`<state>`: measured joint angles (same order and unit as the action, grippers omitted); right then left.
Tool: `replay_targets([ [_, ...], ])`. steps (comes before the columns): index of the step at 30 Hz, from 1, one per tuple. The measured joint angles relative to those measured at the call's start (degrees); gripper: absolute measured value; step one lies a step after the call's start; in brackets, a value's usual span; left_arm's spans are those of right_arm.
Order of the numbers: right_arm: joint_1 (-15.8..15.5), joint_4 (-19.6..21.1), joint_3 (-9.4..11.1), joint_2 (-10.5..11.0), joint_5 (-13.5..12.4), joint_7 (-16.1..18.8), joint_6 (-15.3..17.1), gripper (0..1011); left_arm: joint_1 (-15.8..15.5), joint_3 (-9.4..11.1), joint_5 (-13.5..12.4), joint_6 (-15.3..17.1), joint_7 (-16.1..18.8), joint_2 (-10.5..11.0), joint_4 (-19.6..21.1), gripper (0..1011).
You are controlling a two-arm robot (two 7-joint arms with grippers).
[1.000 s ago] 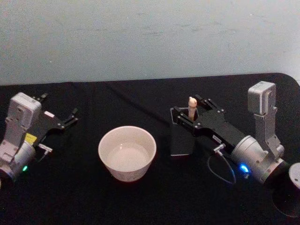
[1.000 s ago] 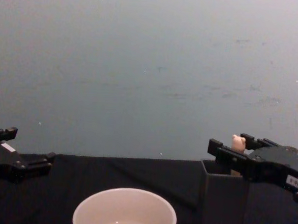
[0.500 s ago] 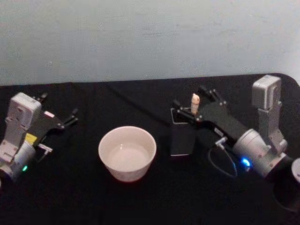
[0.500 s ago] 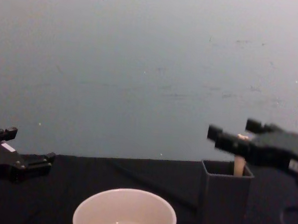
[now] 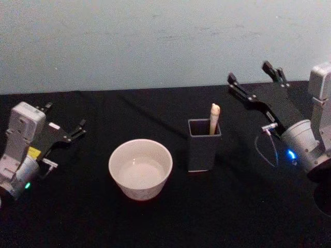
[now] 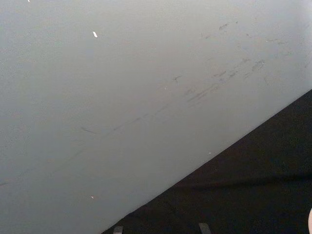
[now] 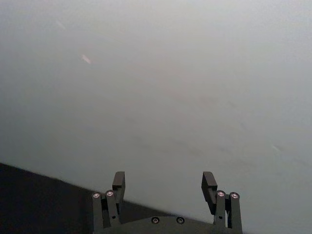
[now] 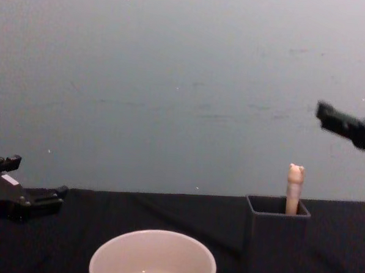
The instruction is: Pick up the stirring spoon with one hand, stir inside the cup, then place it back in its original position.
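Observation:
The stirring spoon point(image 5: 214, 118) point(image 8: 295, 188) stands upright in the dark grey square holder point(image 5: 203, 145) point(image 8: 275, 239), its bear-head knob poking above the rim. Left of the holder sits the cream-white cup point(image 5: 140, 168) point(image 8: 153, 257). My right gripper point(image 5: 248, 72) point(image 8: 350, 110) point(image 7: 164, 181) hangs in the air above and to the right of the holder, open, with nothing between its fingers point(image 7: 118, 181). My left gripper point(image 5: 66, 116) point(image 8: 30, 177) rests open at the table's left side, away from the cup.
A black cloth point(image 5: 170, 222) covers the table, with a pale grey wall point(image 5: 155, 36) right behind it.
My right gripper has let go of the spoon, opened, and risen up and to the right away from the holder. The spoon stays standing in the holder. The left arm has not moved.

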<state>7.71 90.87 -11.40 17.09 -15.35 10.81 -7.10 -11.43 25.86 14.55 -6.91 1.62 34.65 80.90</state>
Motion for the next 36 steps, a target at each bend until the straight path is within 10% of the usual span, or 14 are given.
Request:
replay_targets([
  [10,0.12,-8.53,0.31,-1.99,5.83,-4.81,5.07,1003,0.00,0.00,0.00,0.00,0.00,0.00,0.00,1001],
  [36,0.25,-11.04,-0.15,-2.80,6.98,-3.53,6.32,1003,0.00,0.00,0.00,0.00,0.00,0.00,0.00,1001],
])
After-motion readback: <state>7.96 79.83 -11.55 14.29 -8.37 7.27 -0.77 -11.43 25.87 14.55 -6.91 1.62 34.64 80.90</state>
